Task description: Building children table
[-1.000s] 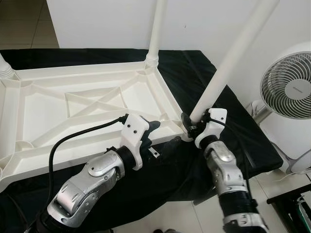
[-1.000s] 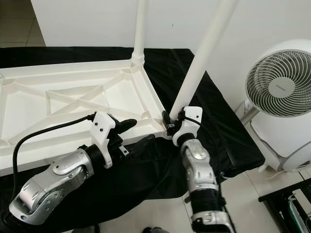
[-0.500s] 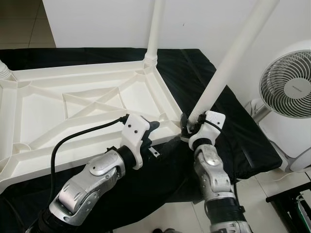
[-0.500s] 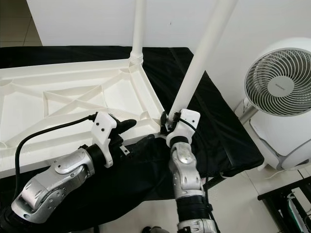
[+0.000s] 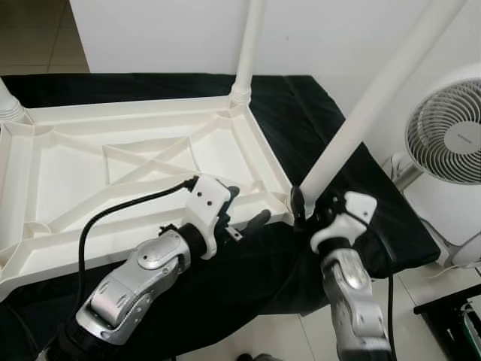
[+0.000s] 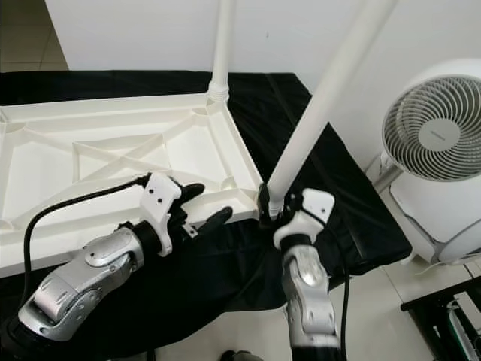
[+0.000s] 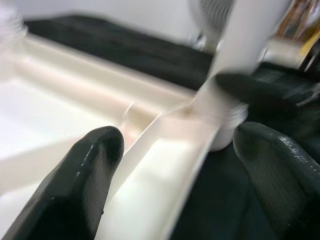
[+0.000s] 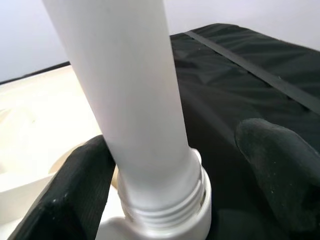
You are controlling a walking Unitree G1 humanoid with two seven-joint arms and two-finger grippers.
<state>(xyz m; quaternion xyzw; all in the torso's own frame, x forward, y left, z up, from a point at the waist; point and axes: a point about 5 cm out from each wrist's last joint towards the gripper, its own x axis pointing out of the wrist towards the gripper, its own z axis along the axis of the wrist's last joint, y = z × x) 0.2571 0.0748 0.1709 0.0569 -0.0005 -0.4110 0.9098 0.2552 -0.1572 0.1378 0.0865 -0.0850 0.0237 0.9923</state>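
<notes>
The white plastic table top [image 5: 113,162] lies upside down on a black cloth. One white leg [image 5: 246,53] stands upright in its far right corner. Another leg [image 5: 376,101] leans to the right, its threaded end [image 8: 165,210] at the near right corner socket. My right gripper [image 5: 312,209] is open around that leg's base; one finger [image 8: 75,195] touches it, the other finger [image 8: 275,170] stands apart. My left gripper [image 5: 244,209] is open, straddling the table's near rim [image 7: 165,150] just left of that corner.
A white fan [image 5: 447,143] stands on the floor to the right, close to the leaning leg. A third leg's base [image 5: 9,109] shows at the far left corner. The black cloth [image 5: 353,188] ends near my right arm, with floor and a dark rack [image 5: 451,316] beyond.
My right wrist has swung out to the right of the leg's base and its fingers have loosened. The left gripper's fingers are still spread about as wide over the rim. The table top has shifted slightly.
</notes>
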